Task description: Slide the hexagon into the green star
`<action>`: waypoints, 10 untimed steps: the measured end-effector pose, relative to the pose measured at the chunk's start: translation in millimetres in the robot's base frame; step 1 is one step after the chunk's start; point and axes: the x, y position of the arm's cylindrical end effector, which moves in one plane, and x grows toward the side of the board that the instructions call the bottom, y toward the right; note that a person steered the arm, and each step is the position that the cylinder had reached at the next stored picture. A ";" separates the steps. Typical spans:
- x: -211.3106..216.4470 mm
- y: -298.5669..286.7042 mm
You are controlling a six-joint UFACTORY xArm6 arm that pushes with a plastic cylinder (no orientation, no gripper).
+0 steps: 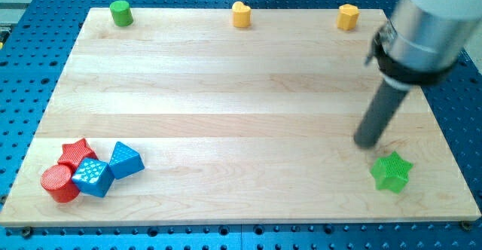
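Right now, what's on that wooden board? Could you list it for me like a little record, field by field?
Board: wooden table top on a blue perforated base
My tip: just above and to the left of the green star, apart from it
Green star: near the view's bottom right
Yellow hexagon: top edge, right
Yellow heart: top edge, middle
Green cylinder: top edge, left
Bottom-left cluster: red star, red cylinder, two blue blocks, bunched together
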 end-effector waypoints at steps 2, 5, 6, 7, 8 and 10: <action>-169.4 104.9; -261.6 18.5; -247.9 -23.9; -276.9 -14.1; -245.5 -65.2; -179.7 -77.9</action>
